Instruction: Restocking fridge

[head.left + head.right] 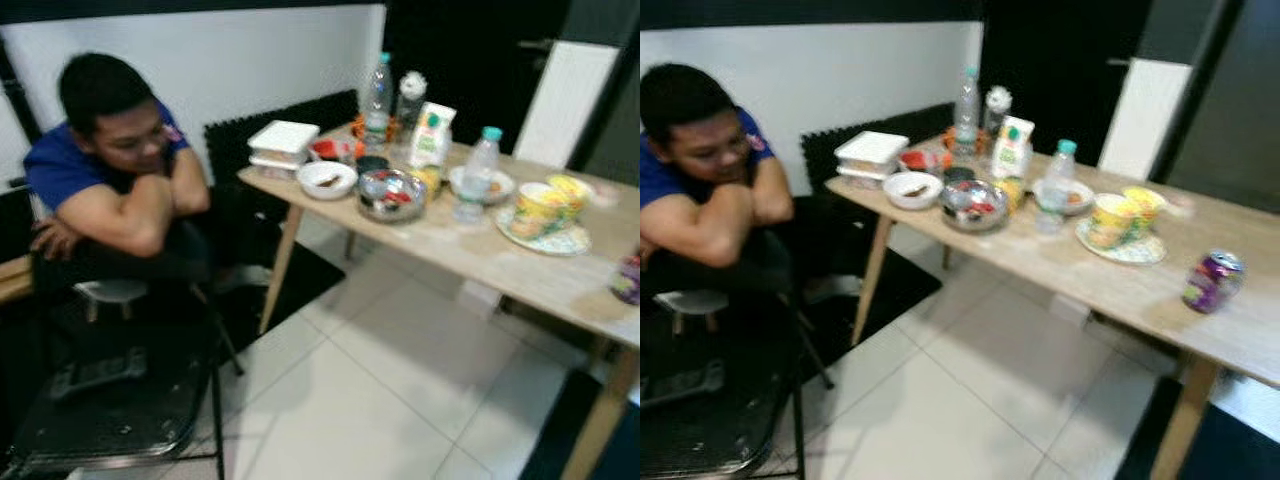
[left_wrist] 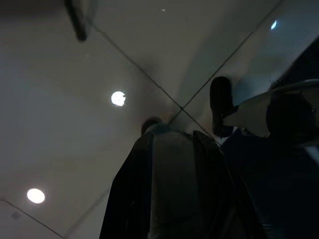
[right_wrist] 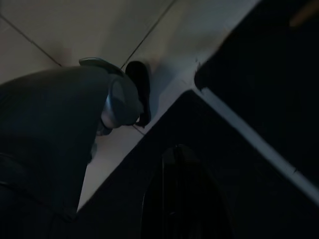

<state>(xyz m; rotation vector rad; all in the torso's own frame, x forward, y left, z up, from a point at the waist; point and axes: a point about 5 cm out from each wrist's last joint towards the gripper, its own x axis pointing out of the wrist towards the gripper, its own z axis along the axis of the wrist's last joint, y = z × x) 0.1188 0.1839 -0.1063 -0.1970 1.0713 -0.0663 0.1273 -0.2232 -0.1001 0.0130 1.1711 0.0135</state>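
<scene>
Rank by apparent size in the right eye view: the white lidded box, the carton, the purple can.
1. White lidded box.
2. Carton.
3. Purple can, though it sits nearer the camera, so true size is unsure.

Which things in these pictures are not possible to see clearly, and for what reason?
- Carton label: head views too blurred to read.
- Steel bowl contents: red bits, too blurred to name.
- Purple can: cut by the left eye view's edge.
- Left tool and right tool: wrist views too dark to tell open or shut.
</scene>
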